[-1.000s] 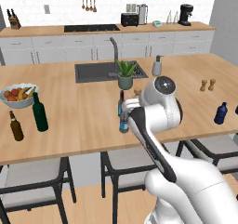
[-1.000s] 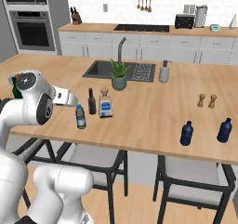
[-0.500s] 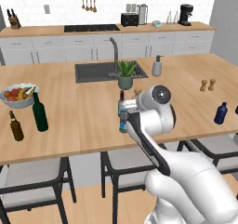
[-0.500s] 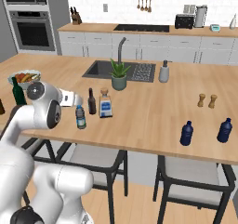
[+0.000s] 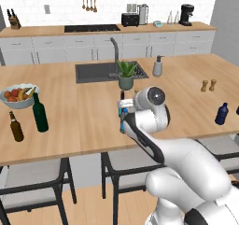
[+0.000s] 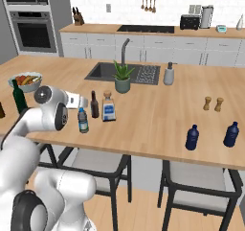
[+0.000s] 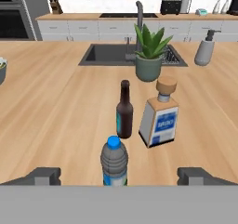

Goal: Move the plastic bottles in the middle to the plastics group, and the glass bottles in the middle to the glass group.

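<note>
Gripper [image 7: 119,175] spread wide, water bottle [image 7: 114,161] centred between its tips, near counter edge. Dark bottle [image 7: 124,110] and corked bottle [image 7: 160,116] just behind; we risk knocking those if we overshoot.

1. Lighting: bright, even, diffuse; no single source evident.
2. Shadows: faint and soft; darkest under the worktop [image 6: 158,124] overhang.
3. Glare: none; white arm reads mildly blown out.
4. Sharpness: soft, low-resolution render; bottle labels illegible.
5. Distortion: none noticeable at edges.
</note>
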Available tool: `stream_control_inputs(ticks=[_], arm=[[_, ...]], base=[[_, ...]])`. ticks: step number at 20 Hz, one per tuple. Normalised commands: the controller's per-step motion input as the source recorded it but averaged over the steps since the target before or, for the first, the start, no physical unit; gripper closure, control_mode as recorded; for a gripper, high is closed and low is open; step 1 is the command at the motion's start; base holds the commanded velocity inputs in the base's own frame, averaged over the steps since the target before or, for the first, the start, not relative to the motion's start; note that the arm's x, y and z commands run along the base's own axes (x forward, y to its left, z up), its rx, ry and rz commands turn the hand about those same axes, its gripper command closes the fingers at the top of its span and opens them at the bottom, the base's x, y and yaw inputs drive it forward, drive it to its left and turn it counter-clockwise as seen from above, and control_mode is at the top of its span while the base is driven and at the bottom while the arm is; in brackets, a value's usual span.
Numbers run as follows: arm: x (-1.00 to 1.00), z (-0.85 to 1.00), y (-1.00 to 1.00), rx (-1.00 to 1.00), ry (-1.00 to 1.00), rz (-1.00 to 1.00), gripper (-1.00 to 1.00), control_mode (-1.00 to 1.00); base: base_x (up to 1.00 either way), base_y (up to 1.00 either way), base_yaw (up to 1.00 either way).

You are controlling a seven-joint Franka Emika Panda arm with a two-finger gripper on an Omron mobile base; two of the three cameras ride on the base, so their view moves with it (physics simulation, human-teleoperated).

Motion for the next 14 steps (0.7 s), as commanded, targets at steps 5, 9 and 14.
stream_control_inputs(ticks=[5, 9, 14], arm=[[0.25, -0.07, 0.09, 0.00, 0.00, 0.00, -1.00, -1.00], [0.23, -0.11, 0.04, 0.00, 0.00, 0.00, -1.00, -1.00], [0.22, -0.19, 0.03, 0.00, 0.00, 0.00, -1.00, -1.00]], base=[[0.00, 0.00, 0.00], [0.00, 0.00, 0.00], [0.00, 0.00, 0.00]])
